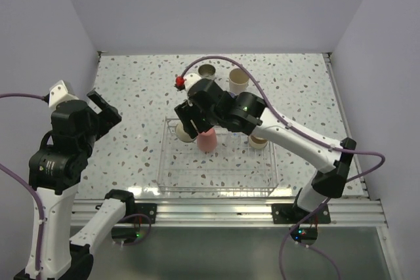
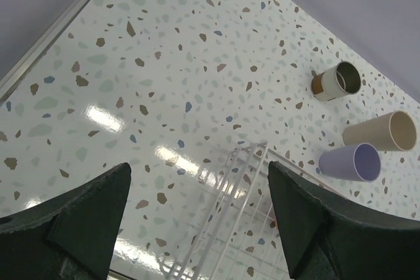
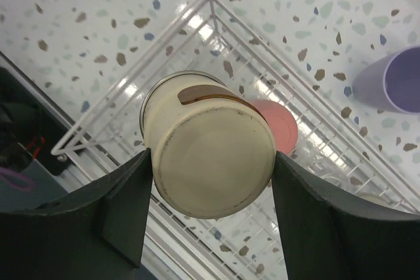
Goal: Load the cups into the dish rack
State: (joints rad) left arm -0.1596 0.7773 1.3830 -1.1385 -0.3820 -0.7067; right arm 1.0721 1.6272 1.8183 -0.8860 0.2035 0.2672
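Your right claw (image 3: 210,165) pinches a steel cup (image 3: 209,152) between its two fingers (image 3: 125,208), one pressed against each side. The cup is turned with its tan base toward the wrist camera. It hangs over the far left corner of the rack (image 1: 217,187), above the wires; its mouth is well clear of the rack floor. In the top view only a pale edge of it shows under the claw.

Just to the right of it a pink cup (image 1: 207,140) stands upside down inside the rack, near the far wall.

At the rack's far right corner a second steel cup (image 1: 258,141) shows under your right arm. The arm hides part of it, so you cannot tell whether it sits inside the rack or just outside.

On the table (image 1: 131,83) beyond the rack stand a third steel cup (image 2: 338,82), a beige cup (image 2: 384,132) and a lavender cup (image 2: 351,162), all mouth up. The beige and lavender ones stand just beside each other, and the steel one stands a little apart.

Your left claw (image 2: 197,175) is spread wide with nothing between its fingers. It is raised above the table left of the rack, well apart from every cup, and looks toward the rack's corner.
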